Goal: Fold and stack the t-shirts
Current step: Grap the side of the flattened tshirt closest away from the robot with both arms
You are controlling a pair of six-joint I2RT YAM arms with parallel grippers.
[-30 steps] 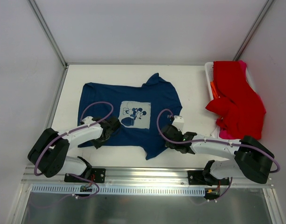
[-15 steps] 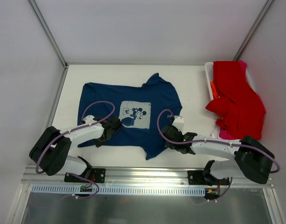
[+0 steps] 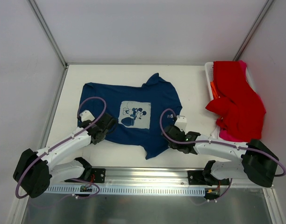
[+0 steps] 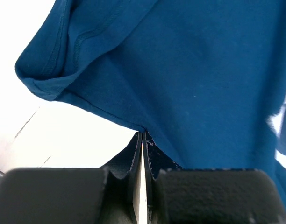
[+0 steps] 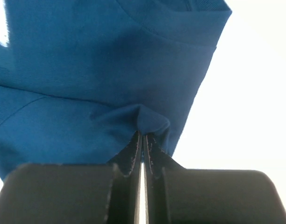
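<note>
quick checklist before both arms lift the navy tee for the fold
1. Left pincer shut on the navy t-shirt near edge: ok.
2. Right pincer shut on a pucker of the same shirt: ok.
3. Mouse print facing up: ok.
4. Red t-shirt apart from the navy one, draped over the basket: ok.
5. Depth of cloth inside each grip: cannot tell.

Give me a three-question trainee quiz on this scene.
1. True or false: the left gripper and the right gripper are each shut on the navy t-shirt.
2. Where does the red t-shirt lie? A: on the navy t-shirt. B: draped over the white basket. C: in the left gripper.
3. Fill in: the navy t-shirt's chest print faces ____.
Key: 1 true; 2 B; 3 up.
</note>
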